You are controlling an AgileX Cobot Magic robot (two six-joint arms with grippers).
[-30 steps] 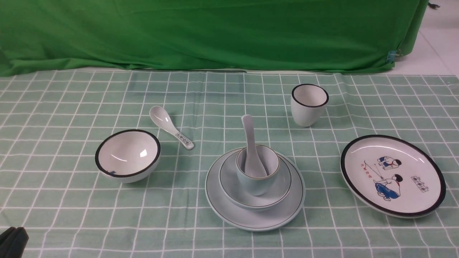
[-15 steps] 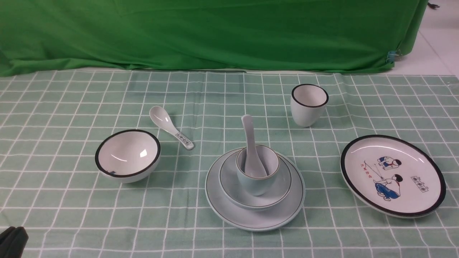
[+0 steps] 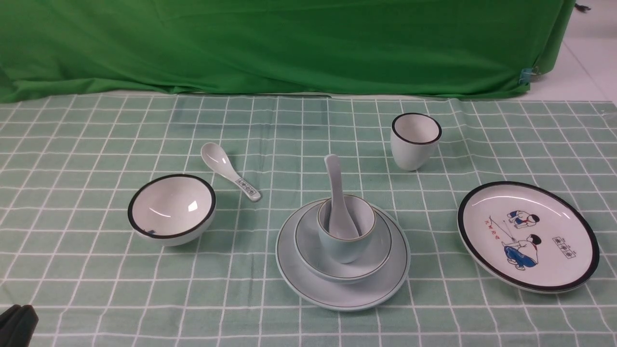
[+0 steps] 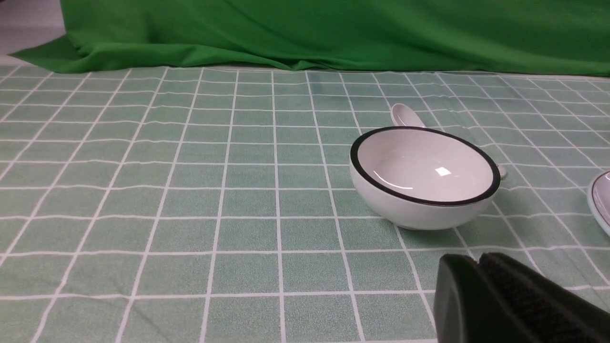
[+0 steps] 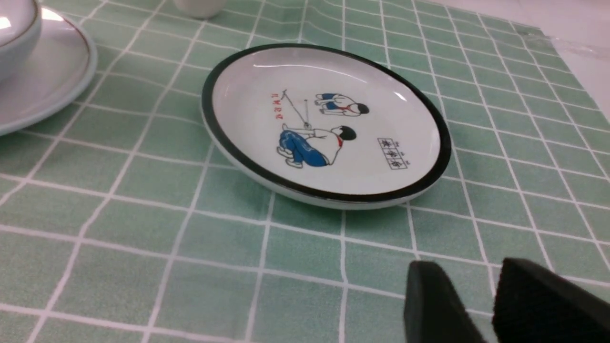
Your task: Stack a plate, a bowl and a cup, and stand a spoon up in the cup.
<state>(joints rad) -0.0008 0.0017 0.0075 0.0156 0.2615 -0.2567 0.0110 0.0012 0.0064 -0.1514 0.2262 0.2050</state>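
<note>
In the front view the pale blue-green plate (image 3: pixel 385 284) lies in the middle of the checked cloth. The shallow grey-blue bowl (image 3: pixel 381 243) sits on it, and the small pale blue cup (image 3: pixel 337 243) stands in the bowl. The plain white spoon (image 3: pixel 335 188) leans in the cup, handle up. My left gripper (image 3: pixel 17 325) is at the near left corner, far from the stack, shut and empty (image 4: pixel 478 259). My right gripper (image 5: pixel 469 267) shows only in the right wrist view. It is open with nothing between its fingers, near the cartoon plate.
A black-rimmed white bowl (image 3: pixel 171 209) and a spoon with dark characters (image 3: pixel 229 171) lie left of the stack. A black-rimmed white cup (image 3: pixel 414 140) stands behind it to the right. A cartoon plate (image 3: pixel 528 236) lies at the right. A green curtain (image 3: pixel 289 43) closes off the back.
</note>
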